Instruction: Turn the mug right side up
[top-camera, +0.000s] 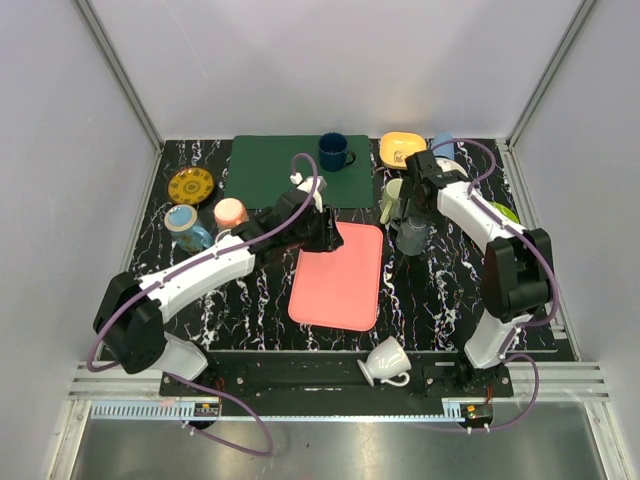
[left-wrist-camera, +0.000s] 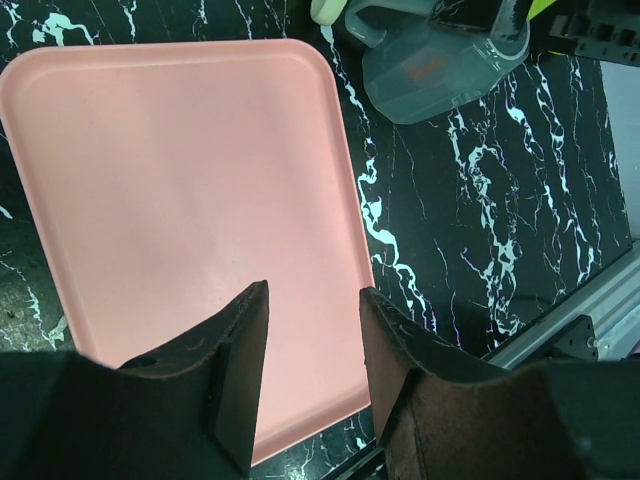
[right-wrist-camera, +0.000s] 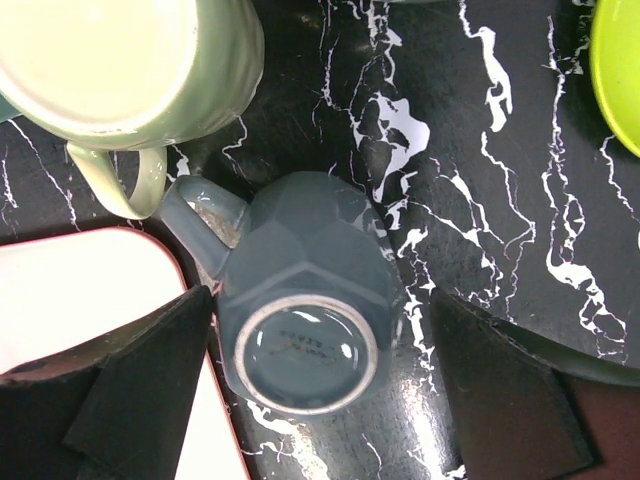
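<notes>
Place: a robotics lab test cell.
Walls: plain white panels (top-camera: 330, 60) held in bare aluminium posts (top-camera: 118, 70) box the table in at 9, 12 and 3 o'clock.
Table: a black marble-patterned top (top-camera: 450, 300), with a mounting rail (top-camera: 300, 375) along its 6 o'clock edge.
Machines: a left arm (top-camera: 190, 275) and a right arm (top-camera: 515, 270), white and black, stand bolted at that rail, with purple cables (top-camera: 303, 156) looping along them.
Objects: mismatched crockery lies scattered about. There is a yellow plate (top-camera: 191, 185) at 10 o'clock, a navy mug (top-camera: 333, 151) on a green mat (top-camera: 275, 170) at 12 o'clock, a grey mug (right-wrist-camera: 310, 250) standing base up at 2 o'clock, and a pink tray (top-camera: 340, 275) at the centre.
</notes>
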